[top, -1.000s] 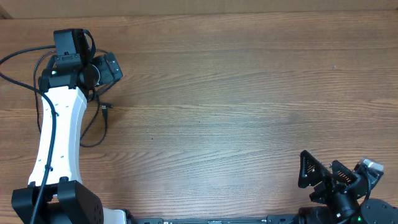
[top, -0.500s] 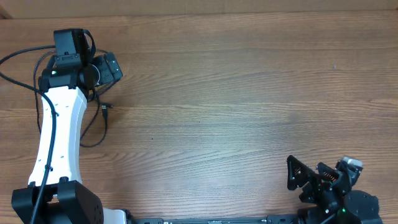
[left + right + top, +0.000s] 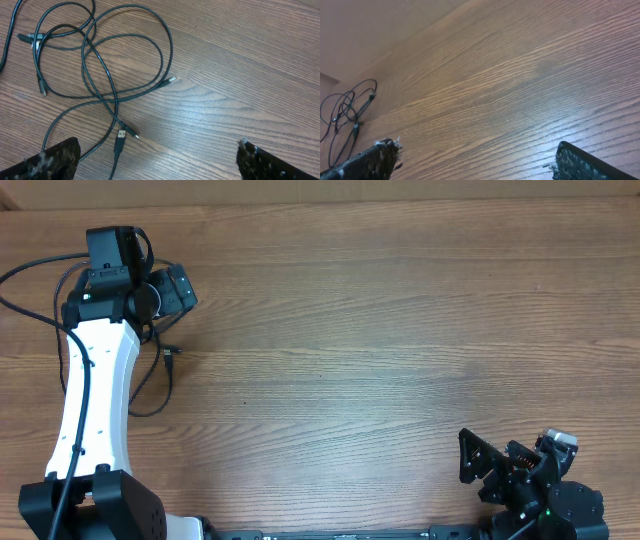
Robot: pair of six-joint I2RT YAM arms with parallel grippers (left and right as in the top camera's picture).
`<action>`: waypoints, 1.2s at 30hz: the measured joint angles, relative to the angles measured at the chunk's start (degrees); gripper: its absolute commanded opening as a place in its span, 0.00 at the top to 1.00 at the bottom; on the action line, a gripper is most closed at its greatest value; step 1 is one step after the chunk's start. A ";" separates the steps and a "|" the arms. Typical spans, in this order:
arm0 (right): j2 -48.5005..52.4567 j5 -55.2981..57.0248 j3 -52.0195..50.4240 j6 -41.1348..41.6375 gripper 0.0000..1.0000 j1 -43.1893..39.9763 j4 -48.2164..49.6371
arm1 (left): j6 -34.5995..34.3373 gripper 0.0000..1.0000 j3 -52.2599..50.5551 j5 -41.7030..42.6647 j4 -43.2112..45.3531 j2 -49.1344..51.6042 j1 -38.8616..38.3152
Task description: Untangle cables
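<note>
several thin black cables [image 3: 106,99] lie in loose overlapping loops; left end effector [image 3: 156,145] and right end effector [image 3: 475,146] both released.

The left arm [image 3: 95,390] hid most of the cables [image 3: 106,100] under the left end effector [image 3: 157,156]; some ran off the picture's edge.

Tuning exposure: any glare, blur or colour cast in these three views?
Overhead: even light, sharp, no glare. Left wrist: cables crisp, pale sheen on the table right of them. Right wrist: pinkish cast, washed out top left, cables tiny at the left edge.
</note>
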 measured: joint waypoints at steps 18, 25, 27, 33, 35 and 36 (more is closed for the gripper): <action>-3.02 0.00 -2.64 0.09 0.00 -0.07 14.84 | 0.00 0.01 0.00 0.00 0.00 0.00 0.00; -3.19 0.00 -12.98 0.00 0.00 -0.07 39.26 | 0.00 0.00 0.00 0.00 0.02 0.00 0.00; -3.17 0.00 -16.81 0.09 0.00 -0.07 46.75 | 0.00 0.00 0.00 0.00 0.00 0.00 0.00; -3.17 0.00 -27.32 0.07 0.00 -0.07 61.51 | 0.00 0.00 0.00 0.00 0.00 0.00 0.00; -3.17 -0.02 -29.73 0.07 0.00 -0.07 62.88 | 0.00 0.00 0.00 0.00 0.00 0.00 0.00; -3.17 0.00 -30.67 0.07 0.00 -0.07 63.06 | 0.00 0.01 0.00 0.00 0.00 0.00 0.00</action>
